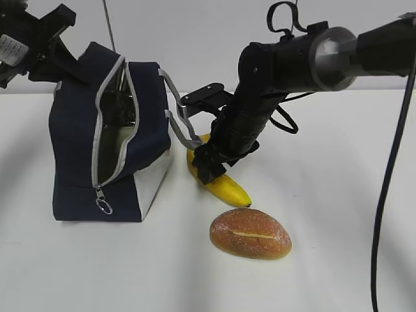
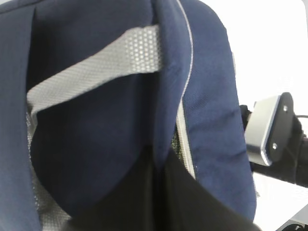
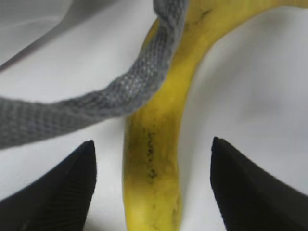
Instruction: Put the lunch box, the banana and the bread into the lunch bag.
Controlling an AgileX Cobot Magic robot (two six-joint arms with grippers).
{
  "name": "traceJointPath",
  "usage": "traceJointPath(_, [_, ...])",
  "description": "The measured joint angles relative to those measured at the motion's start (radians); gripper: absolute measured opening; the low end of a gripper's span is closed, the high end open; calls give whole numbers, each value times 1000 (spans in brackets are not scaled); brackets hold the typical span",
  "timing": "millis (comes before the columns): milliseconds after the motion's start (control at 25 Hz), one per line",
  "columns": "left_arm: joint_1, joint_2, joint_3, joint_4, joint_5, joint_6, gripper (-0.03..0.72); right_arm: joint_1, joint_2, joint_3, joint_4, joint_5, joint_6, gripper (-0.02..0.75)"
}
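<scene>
On the white table (image 1: 338,195), your right pincer (image 3: 153,185) is down over the banana (image 1: 224,185), jaws spread wide with one finger on each side of the fruit and neither touching it. The banana lies flat just beside the lunch bag (image 1: 78,162), and one grey strap handle (image 3: 86,103) from the bag drapes across its upper part. The bread (image 1: 250,233) sits on the table in front of the banana's tip, close but apart. The lunch bag stands upright at the left with its zipper undone and its mouth gaping toward the camera, ring pull (image 1: 104,206) hanging low. Your left pincer is up at the bag's top rear, clamped shut; the wrist view there shows mostly navy fabric bunched against it. The lunch box isn't visible from any view.
</scene>
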Motion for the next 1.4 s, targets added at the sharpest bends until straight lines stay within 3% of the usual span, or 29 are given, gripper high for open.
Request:
traceJointPath(400, [0, 0, 0, 2, 0, 0, -3, 0, 71, -31, 23, -39, -3, 535])
traceJointPath(640, [0, 0, 0, 4, 0, 0, -3, 0, 84, -31, 23, -43, -3, 375])
traceJointPath(880, [0, 0, 0, 7, 1, 0, -3, 0, 84, -47, 22, -30, -4, 312])
traceJointPath(1160, [0, 0, 0, 7, 3, 0, -3, 0, 84, -100, -101, 62, 37, 305])
traceJointPath(1400, [0, 0, 0, 7, 3, 0, -3, -7, 84, -131, -282, 172, 126, 305])
